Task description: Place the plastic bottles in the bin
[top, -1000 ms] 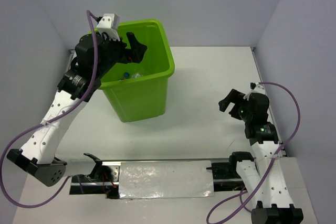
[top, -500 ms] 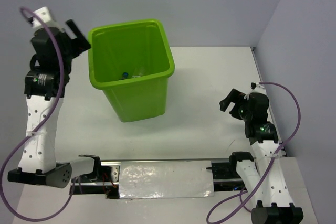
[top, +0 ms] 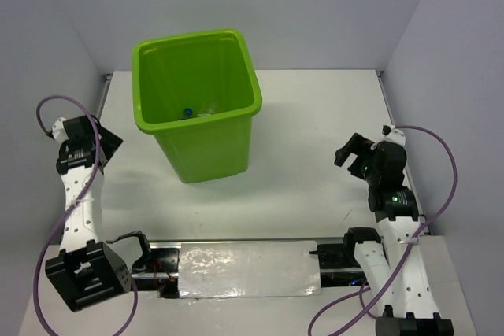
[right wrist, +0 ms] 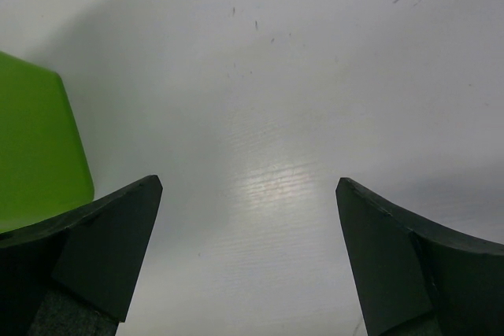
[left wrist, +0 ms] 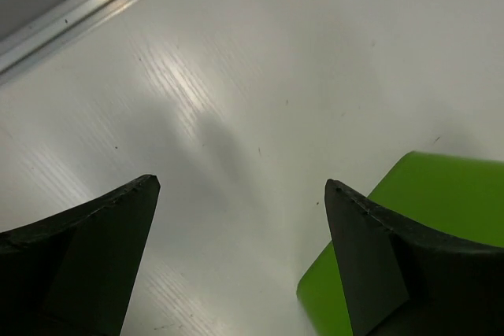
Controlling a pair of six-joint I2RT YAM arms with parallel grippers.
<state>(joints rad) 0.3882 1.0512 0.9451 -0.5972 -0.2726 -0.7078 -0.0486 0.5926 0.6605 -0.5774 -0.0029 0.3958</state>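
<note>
Withdrawn from above the bin (top: pixel 211 147), the left tool (left wrist: pixel 240 186) now hangs low over the counter (top: pixel 307 116), spread and empty like the right tool (right wrist: pixel 248 182), since the plastic bottles (top: pixel 197 112) apparently all lie inside.

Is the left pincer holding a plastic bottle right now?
No, the left pincer is open, with only white tabletop visible in the gap.

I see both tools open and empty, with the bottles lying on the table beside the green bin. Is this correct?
Not quite: the bottles lie inside the green bin, not on the table beside it, as the top external view shows. The left tool and the right tool are open and empty.
</note>
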